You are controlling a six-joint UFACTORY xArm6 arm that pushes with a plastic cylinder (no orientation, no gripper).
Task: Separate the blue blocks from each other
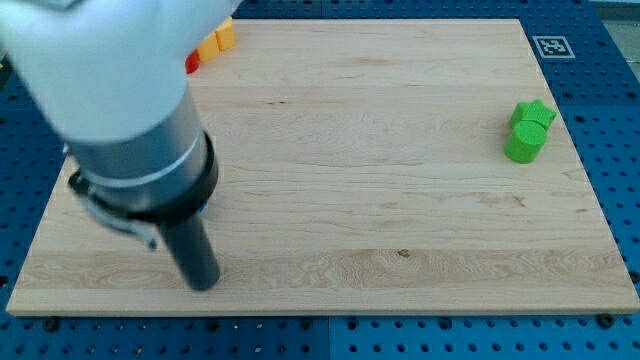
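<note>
Just a bit of a blue block shows at the arm's right edge; the arm's bulk covers the board's upper left and may hide the others. My tip (204, 284) rests on the wooden board (380, 180) near the view's bottom left. A green star block (534, 112) and a green cylinder block (524, 142) touch each other at the view's right, far from my tip. A yellow block (224, 36), an orange block (208, 47) and a red block (192, 61) peek out beside the arm at the view's top left.
The arm's grey and black body (130, 110) fills the view's upper left. A blue pegboard table (610, 110) surrounds the board. A black and white marker (552, 46) sits off the board's top right corner.
</note>
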